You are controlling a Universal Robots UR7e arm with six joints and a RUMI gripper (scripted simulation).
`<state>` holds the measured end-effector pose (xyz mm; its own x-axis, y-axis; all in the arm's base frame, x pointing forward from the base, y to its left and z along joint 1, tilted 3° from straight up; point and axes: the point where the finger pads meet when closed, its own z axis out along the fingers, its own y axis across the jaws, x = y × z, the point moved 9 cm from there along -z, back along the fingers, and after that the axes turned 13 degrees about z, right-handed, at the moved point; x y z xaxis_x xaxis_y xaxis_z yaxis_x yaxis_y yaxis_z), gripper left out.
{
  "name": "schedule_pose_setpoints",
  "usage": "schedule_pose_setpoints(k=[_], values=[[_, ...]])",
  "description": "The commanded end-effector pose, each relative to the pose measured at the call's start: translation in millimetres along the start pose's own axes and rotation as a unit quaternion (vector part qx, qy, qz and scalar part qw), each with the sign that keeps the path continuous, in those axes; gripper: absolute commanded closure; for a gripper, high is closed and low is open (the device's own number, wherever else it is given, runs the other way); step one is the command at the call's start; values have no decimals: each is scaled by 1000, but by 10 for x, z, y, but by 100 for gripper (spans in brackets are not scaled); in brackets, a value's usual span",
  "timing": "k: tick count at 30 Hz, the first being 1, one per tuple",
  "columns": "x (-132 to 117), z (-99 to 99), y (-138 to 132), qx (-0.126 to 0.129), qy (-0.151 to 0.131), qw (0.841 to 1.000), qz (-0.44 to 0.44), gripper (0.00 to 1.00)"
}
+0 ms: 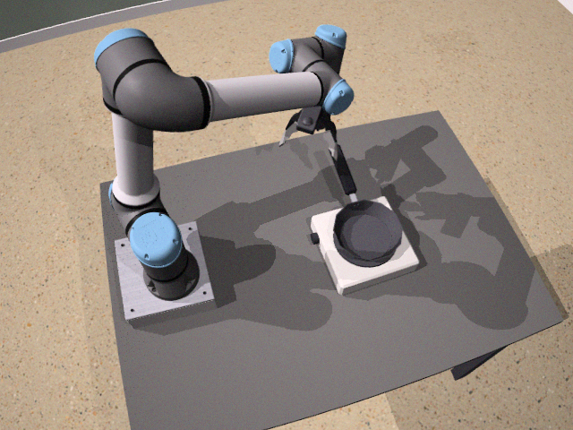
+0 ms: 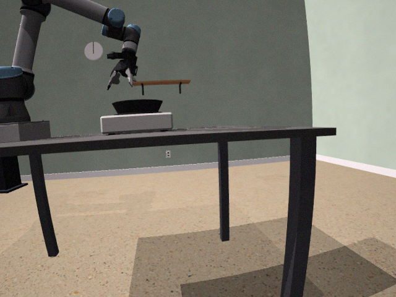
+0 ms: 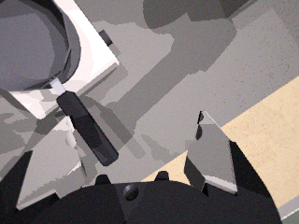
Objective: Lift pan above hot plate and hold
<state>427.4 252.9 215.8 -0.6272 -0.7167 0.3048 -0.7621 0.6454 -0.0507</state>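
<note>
A black pan (image 1: 367,231) (image 2: 137,106) (image 3: 28,47) sits on the white hot plate (image 1: 370,275) (image 2: 135,122) (image 3: 95,49) on the grey table (image 1: 277,347) (image 2: 192,135). Its black handle (image 1: 345,172) (image 3: 89,131) points toward the table's back edge and is hidden in the exterior view. My gripper (image 1: 306,145) (image 2: 120,85) (image 3: 138,114) is open and empty. It hangs above the outer end of the handle, well clear of it. In the wrist view the handle lies close to the left finger.
The arm's base stands on a metal mount (image 1: 133,296) at the table's left side. The hot plate has a small black knob (image 1: 314,238) (image 3: 106,37) on its left face. The table's back edge runs just behind the gripper. A wooden shelf (image 2: 161,81) hangs on the far wall.
</note>
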Motion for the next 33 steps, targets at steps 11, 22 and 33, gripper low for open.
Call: schedule_pose_setpoints(k=[11, 22, 33], values=[[19, -42, -850, 21, -96, 976, -194, 0], [17, -61, -1160, 31, -124, 959, -253, 0], [18, -64, -1294, 36, -135, 950, -278, 0]])
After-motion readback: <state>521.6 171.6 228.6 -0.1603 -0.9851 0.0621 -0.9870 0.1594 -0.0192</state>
